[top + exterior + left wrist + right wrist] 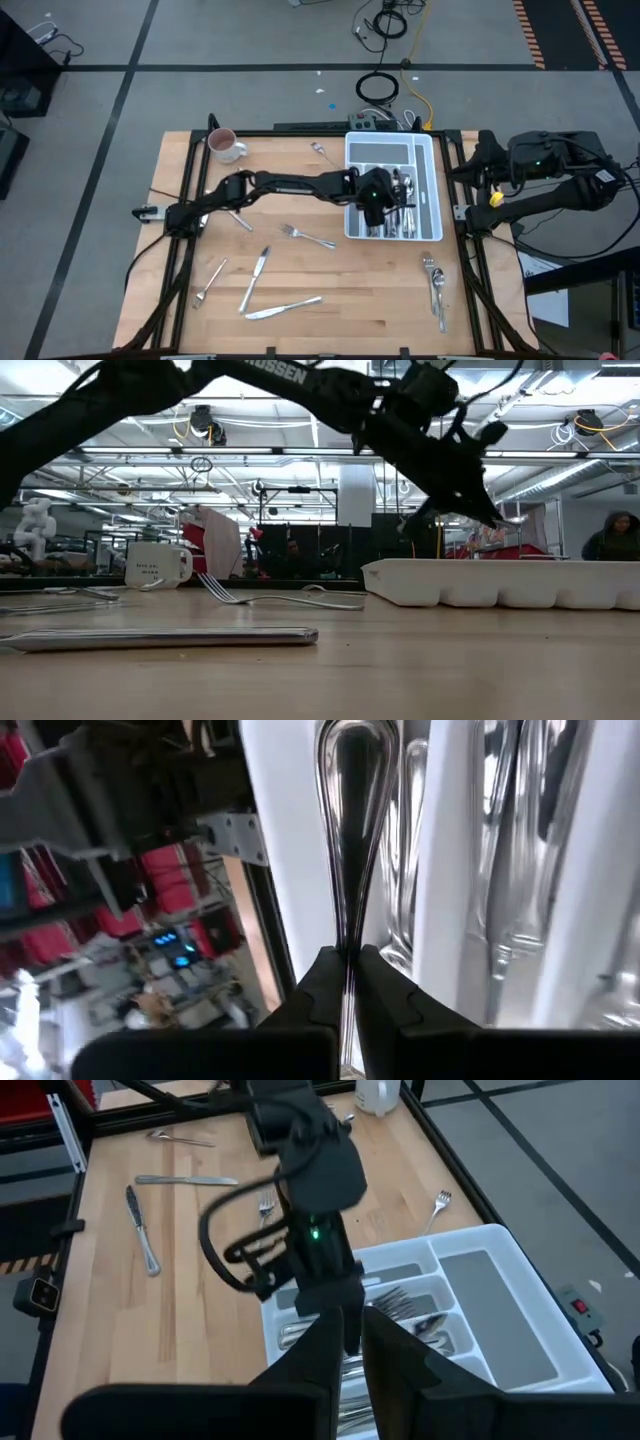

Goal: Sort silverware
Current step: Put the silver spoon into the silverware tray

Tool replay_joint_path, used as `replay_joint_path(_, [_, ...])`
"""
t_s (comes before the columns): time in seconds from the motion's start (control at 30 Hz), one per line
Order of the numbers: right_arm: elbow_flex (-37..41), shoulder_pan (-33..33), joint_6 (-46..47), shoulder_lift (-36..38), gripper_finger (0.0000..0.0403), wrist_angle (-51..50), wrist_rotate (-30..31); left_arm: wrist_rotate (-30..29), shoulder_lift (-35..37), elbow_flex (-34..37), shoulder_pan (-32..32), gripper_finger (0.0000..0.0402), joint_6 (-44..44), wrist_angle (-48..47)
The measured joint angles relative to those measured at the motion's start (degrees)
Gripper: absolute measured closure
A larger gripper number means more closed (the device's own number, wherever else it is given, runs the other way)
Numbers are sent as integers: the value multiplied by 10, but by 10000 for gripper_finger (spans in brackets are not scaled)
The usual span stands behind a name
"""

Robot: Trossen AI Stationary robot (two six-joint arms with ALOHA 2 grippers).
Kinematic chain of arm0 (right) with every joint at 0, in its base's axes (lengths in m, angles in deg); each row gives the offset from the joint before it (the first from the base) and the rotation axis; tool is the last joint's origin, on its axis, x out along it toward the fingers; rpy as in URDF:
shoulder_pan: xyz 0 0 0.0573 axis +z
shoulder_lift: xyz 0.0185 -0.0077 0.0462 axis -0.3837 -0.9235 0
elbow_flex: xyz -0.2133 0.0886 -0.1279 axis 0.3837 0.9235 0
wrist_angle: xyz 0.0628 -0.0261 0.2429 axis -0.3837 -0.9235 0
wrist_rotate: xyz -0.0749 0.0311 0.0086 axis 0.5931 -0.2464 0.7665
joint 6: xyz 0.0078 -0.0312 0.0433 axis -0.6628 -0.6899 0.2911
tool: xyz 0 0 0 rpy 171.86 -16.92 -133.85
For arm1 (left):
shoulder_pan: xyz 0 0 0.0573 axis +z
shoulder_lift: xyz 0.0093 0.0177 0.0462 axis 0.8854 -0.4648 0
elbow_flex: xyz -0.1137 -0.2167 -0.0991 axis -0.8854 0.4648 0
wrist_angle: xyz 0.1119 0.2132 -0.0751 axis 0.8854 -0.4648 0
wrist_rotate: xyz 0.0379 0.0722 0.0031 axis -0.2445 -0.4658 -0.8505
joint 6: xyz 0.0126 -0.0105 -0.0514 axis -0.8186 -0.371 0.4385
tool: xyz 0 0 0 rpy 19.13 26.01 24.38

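Observation:
A white compartmented tray [440,190] stands at the table's far right with several pieces of silverware in its slots. My left gripper [375,213] reaches across from the left and hangs over the tray's near left part, shut on one slim silver piece [348,840]. In the low view the left gripper [482,510] is just above the tray's rim [500,582]. Loose silverware lies flat on the wood: a fork [305,236], two knives [255,278] [283,308], and other pieces. My right gripper [345,1330] is shut on nothing, pulled back off the table's right edge. My left gripper pinches the silver piece's thin shaft [347,945] between its two fingertips [320,975]. The piece runs on ahead along the fingers to a rounded end [352,755] over a white tray slot. The fingers slant down from the table's left. I cannot tell whether the piece touches the tray.
A pink-and-white mug [225,145] stands at the far left corner. More forks lie at the near left [208,283] and near right [435,285]. The middle of the wooden top between these pieces has a fork on it. A person [615,538] shows in the room beyond.

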Motion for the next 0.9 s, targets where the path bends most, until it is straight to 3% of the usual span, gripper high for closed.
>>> replay_joint_path(0.3, [0, 0, 0, 0, 369, 3, 0, 17, -24, -1, -8, 390, -20, 73])
replay_joint_path(0.57, [0, 0, 1, -7, 369, 20, 1, 16, -25, -1, -5, 390, -17, 68])
replay_joint_path(0.7, [26, 0, 79, -17, 369, -4, 89, -21, -25, -1, -4, 390, -17, 58])
replay_joint_path(0.83, [99, -1, 168, -10, 369, -77, 201, -63, -25, -1, -3, 390, -16, 57])
replay_joint_path(0.9, [138, -1, 209, 11, 366, -73, 219, -63, -24, -1, -5, 390, -16, 57])
